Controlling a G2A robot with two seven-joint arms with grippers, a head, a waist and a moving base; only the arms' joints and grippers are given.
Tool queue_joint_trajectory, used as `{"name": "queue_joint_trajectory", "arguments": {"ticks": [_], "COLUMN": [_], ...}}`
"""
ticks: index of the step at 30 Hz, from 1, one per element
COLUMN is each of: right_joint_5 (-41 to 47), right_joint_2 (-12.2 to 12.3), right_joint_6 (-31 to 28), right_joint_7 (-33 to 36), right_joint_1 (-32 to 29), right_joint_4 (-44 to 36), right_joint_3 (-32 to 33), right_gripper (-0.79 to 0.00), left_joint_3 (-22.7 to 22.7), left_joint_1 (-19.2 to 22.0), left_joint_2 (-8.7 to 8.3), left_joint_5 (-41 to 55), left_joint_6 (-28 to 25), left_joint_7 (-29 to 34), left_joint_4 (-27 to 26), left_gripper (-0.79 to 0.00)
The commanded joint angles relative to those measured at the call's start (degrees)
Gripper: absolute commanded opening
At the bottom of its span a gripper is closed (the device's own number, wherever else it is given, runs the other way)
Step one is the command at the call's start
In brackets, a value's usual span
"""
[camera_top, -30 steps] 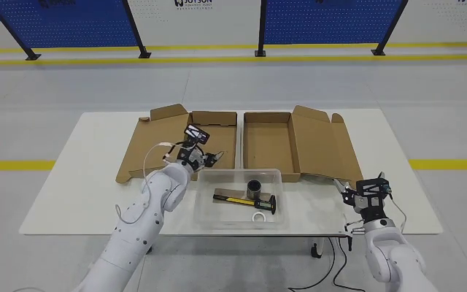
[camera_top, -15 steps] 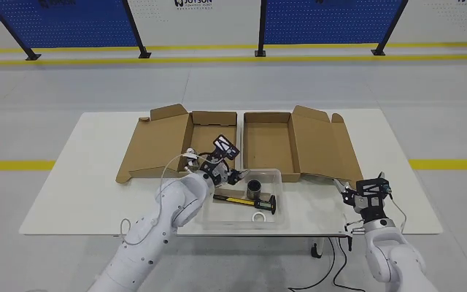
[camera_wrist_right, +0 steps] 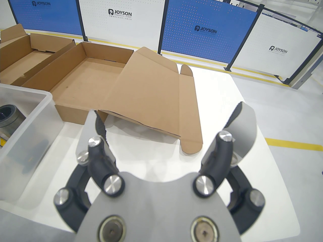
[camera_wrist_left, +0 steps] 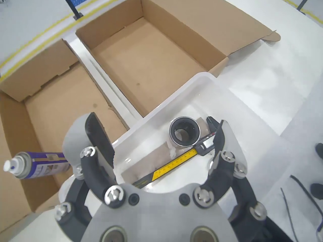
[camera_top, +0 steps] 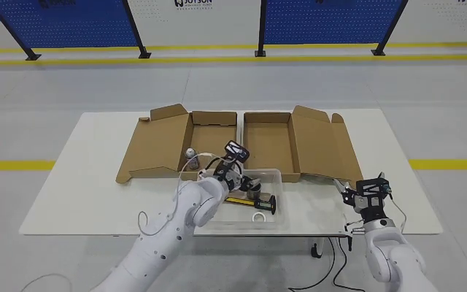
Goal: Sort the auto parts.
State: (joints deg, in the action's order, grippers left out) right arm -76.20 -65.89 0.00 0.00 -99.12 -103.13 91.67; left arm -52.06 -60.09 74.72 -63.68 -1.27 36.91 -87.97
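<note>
Fingers (camera_wrist_left: 99, 137) of the left gripper (camera_wrist_left: 156, 124) are held wide apart with nothing between them, and the gripper is poised over the clear bin (camera_wrist_left: 174, 96), which is set at the middle of the table's (camera_wrist_left: 265, 89) near edge. A metal sleeve (camera_wrist_left: 184, 132) is seen standing upright in the bin with its open bore turned toward the wrist camera, touching the head of a caliper (camera_wrist_left: 176, 162) with a yellow scale. A small white ring (camera_top: 258, 217) is found on the bin floor nearer the table's edge.

Two open cardboard boxes are placed behind the bin toward the far edge — the left box (camera_wrist_left: 70, 96) already holds a spray can (camera_wrist_left: 35, 164) standing upright, while nothing is seen on the floor of the right box (camera_wrist_left: 151, 59).

The right gripper (camera_wrist_right: 169, 113) is parked by the near right corner, its fingers likewise spread and empty.

The step in hand is judged to be the next pick from the bin — most likely the sleeve, since it is framed between the open fingers. A descent into the bin would be required, with the fingers brought to either side of the sleeve and kept off the caliper before being closed.
</note>
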Motion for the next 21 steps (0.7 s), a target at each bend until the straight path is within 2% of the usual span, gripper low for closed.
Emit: {"name": "queue_joint_trajectory", "arguments": {"ticks": [1,4,14,21], "right_joint_5": [0.00,0.00,0.00,0.00], "right_joint_2": [0.00,0.00,0.00,0.00], "right_joint_6": [0.00,0.00,0.00,0.00], "right_joint_7": [0.00,0.00,0.00,0.00], "right_joint_1": [0.00,0.00,0.00,0.00], "right_joint_4": [0.00,0.00,0.00,0.00], "right_joint_3": [0.00,0.00,0.00,0.00], "right_gripper": [0.000,0.000,0.000,0.000], "left_joint_3": [0.18,-0.09,-0.22,-0.53], "left_joint_1": [0.32,0.37,-0.69,-1.73], "left_joint_2": [0.42,1.02,2.04,2.42], "left_joint_5": [1.81,4.64,8.30,10.24], "left_joint_6": [2.81,6.81,13.18,13.94], "left_joint_7": [0.95,1.25,1.56,1.70], "left_joint_4": [0.67,1.85,2.70,3.24], "left_gripper": [0.000,0.000,0.000,0.000]}}
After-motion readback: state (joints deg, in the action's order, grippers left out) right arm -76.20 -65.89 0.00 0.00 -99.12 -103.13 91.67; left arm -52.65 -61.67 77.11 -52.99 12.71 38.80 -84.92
